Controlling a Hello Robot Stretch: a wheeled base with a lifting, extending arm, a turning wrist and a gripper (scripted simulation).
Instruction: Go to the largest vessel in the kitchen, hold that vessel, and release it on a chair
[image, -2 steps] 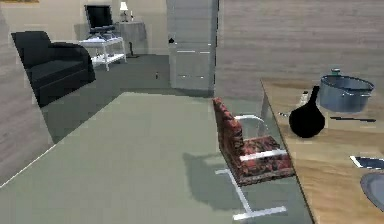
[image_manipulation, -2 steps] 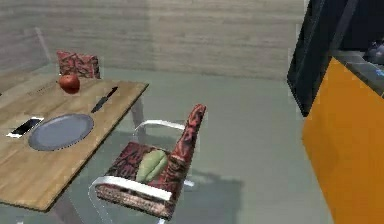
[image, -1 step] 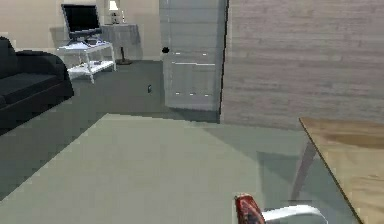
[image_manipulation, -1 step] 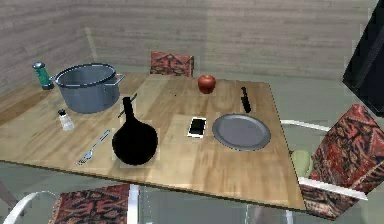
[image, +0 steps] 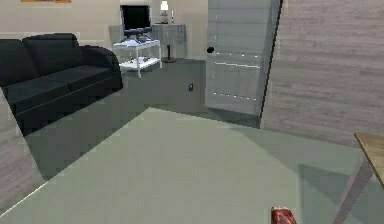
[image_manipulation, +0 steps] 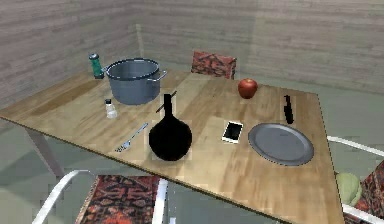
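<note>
Grey pot (image_manipulation: 135, 80) on the wooden table (image_manipulation: 210, 110), the biggest vessel there.
It stands near the table's far left corner, beside a green can (image_manipulation: 96, 65); a black vase (image_manipulation: 170, 135) sits mid-table, a plate (image_manipulation: 281, 143) toward its right end, a patterned chair (image_manipulation: 214, 64) behind its far edge. How the gripper stands I cannot tell.

The lift height and the extension of the arm cannot be determined from the views supplied. The rotation of the wrist and the attitude of the gripper cannot be determined either.
</note>
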